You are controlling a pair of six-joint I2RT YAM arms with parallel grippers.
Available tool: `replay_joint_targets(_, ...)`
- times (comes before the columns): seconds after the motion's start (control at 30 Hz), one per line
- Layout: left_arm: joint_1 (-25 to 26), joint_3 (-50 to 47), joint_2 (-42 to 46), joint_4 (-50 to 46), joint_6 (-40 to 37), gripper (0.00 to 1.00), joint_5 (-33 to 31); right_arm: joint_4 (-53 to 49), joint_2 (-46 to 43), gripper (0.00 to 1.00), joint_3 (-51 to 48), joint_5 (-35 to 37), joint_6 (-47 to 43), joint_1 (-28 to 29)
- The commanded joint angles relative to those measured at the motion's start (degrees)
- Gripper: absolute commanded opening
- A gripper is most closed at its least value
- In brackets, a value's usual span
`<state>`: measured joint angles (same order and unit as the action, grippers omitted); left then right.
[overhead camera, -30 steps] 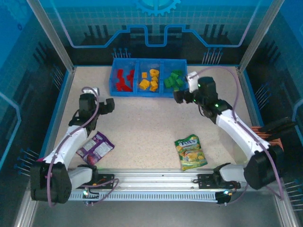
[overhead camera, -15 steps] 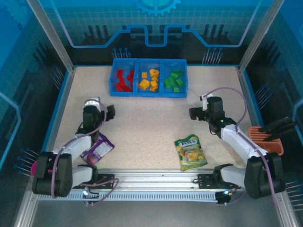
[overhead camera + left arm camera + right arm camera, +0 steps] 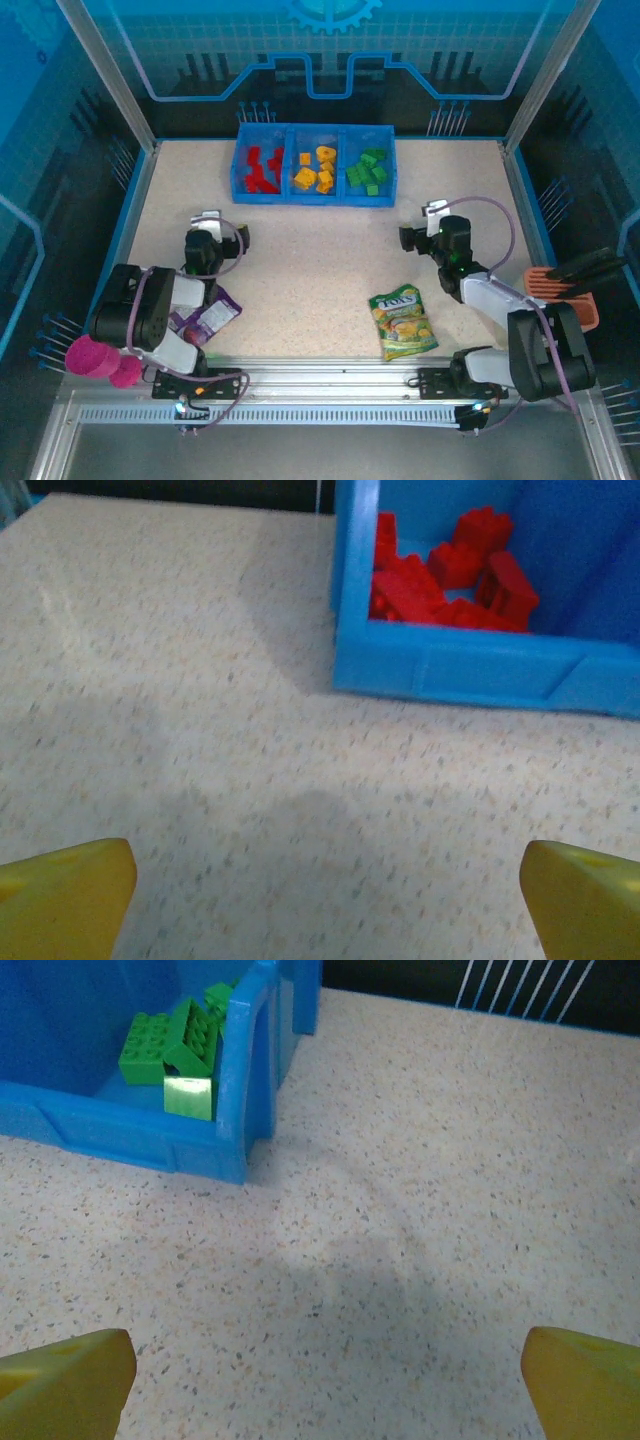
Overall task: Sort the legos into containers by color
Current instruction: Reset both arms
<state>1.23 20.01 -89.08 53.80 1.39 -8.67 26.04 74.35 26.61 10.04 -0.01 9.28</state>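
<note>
The blue tray (image 3: 312, 197) stands at the back of the table. Its three compartments hold red legos (image 3: 261, 168), yellow-orange legos (image 3: 317, 170) and green legos (image 3: 367, 170), sorted by color. My left gripper (image 3: 226, 239) is low over the table, in front of the tray's left end, open and empty. In the left wrist view the gripper (image 3: 328, 900) faces the tray wall (image 3: 470, 670) and the red legos (image 3: 450, 575). My right gripper (image 3: 413, 236) is open and empty in front of the tray's right end. In its wrist view the gripper (image 3: 328, 1380) looks towards the green legos (image 3: 175, 1045) behind the tray wall (image 3: 130, 1135).
A purple snack packet (image 3: 205, 312) lies beside the left arm. A green-yellow snack bag (image 3: 403, 321) lies near the front right. A salmon slotted holder (image 3: 565, 290) sits at the right edge. Blue-rimmed walls bound the table.
Both arms have folded back towards their bases. The right gripper drew away from the tray's green end, and the left gripper sank lower. Both stayed open.
</note>
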Motion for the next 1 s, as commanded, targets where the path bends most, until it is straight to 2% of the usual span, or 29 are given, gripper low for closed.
replay_joint_targets(0.0,-0.4,2.0,0.1,-1.4,-1.4,0.99,2.7,14.8,4.3,1.0,-2.6,-2.0,-3.3,-1.6)
replay_joint_targets(0.17,-0.4,2.0,-0.1,-1.0,-1.5,0.99,2.9,35.8,15.2,1.0,-8.1,-2.9,-3.3,-2.7)
replay_joint_targets(0.23,-0.4,2.0,-0.1,-1.0,-1.6,0.99,3.0,29.7,13.4,1.0,-6.7,-3.6,-2.5,-3.4)
replay_joint_targets(0.33,-0.4,2.0,-0.2,-0.9,-1.6,0.99,3.0,26.2,13.9,1.0,-4.5,-6.7,-2.3,-4.6)
replay_joint_targets(0.8,-0.4,2.0,-0.1,-0.9,-1.5,0.99,3.0,25.2,14.1,1.0,-3.8,-6.3,-1.3,-5.1)
replay_joint_targets(0.97,-0.5,2.1,-0.1,-1.1,-1.5,0.99,3.0,23.9,14.2,1.0,-3.0,-8.1,-1.0,-5.8)
